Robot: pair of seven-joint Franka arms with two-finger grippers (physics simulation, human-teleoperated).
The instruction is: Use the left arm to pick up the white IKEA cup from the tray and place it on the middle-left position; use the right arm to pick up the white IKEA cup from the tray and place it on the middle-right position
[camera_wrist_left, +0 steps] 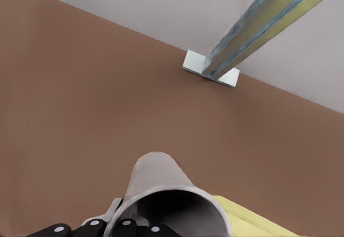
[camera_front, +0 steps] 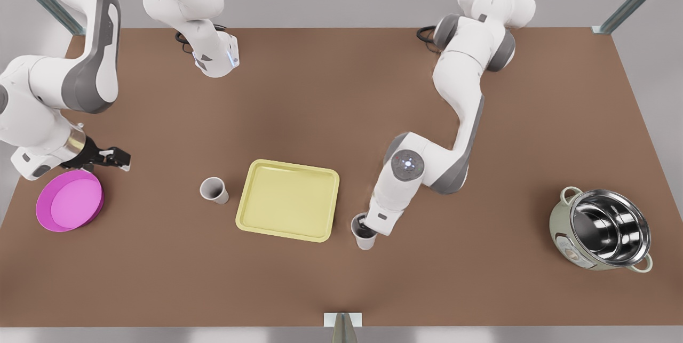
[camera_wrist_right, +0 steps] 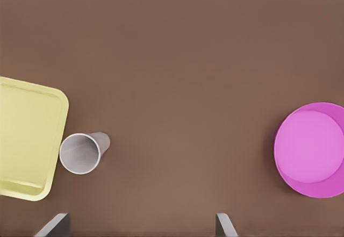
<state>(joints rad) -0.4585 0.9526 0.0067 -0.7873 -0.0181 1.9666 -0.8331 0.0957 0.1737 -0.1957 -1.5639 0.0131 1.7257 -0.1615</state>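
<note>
Held cup [camera_front: 364,236]: upright, off the tray [camera_front: 288,200], just beside its corner on the front view's right.
Free cup [camera_front: 214,190]: alone on the table [camera_front: 480,289], near the tray's edge on the front view's left, upright.
Left gripper [camera_front: 368,225]: clenched on the held cup's rim.
Right gripper [camera_front: 120,159]: released, fingers spread, above the table beside the dish [camera_front: 69,201], well apart from the free cup.
Tray: bare.
Pot [camera_front: 605,228]: far on the front view's right.

L gripper [camera_front: 366,227] low, arm bent; R gripper [camera_front: 120,159] raised, jaws apart.
</note>
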